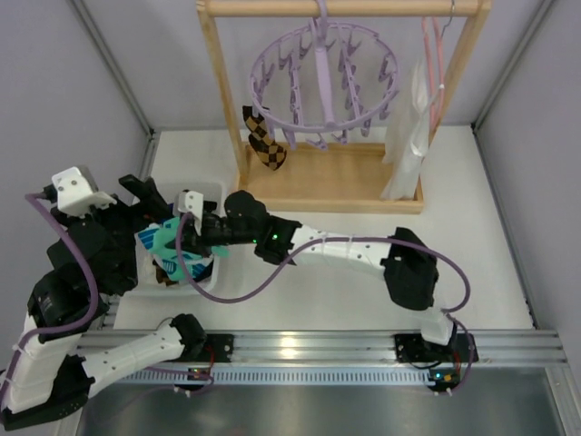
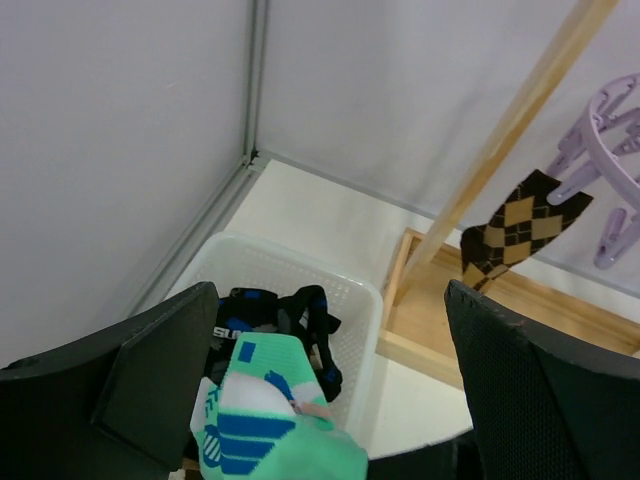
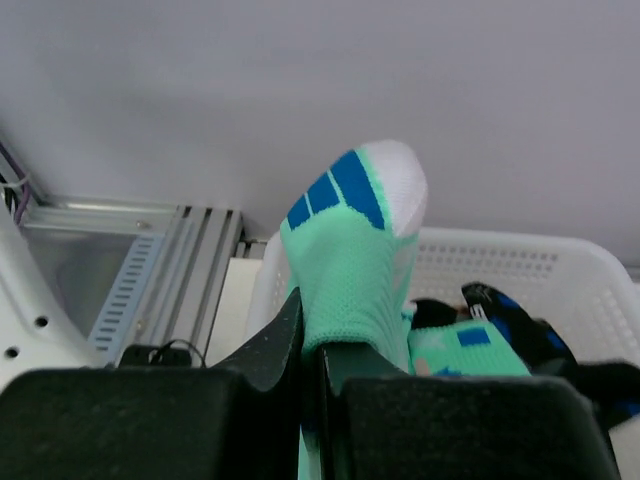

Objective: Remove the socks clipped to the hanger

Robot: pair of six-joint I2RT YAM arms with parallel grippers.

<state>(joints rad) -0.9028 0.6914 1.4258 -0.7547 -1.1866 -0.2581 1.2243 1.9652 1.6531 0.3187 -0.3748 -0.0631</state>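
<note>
The lavender hanger hangs from a wooden rack, with a brown-black check sock clipped at its left side. That check sock and some of the hanger's pegs also show in the left wrist view. My right gripper is shut on a teal green sock above the white basket. My left gripper stands wide open over the same basket, and the teal sock is well below its fingers. Black-blue socks and another teal sock lie in the basket.
The wooden rack stands at the back of the table. A pink wire hanger with a white bag hangs at its right end. The basket sits by the left wall. Both arms crowd around it.
</note>
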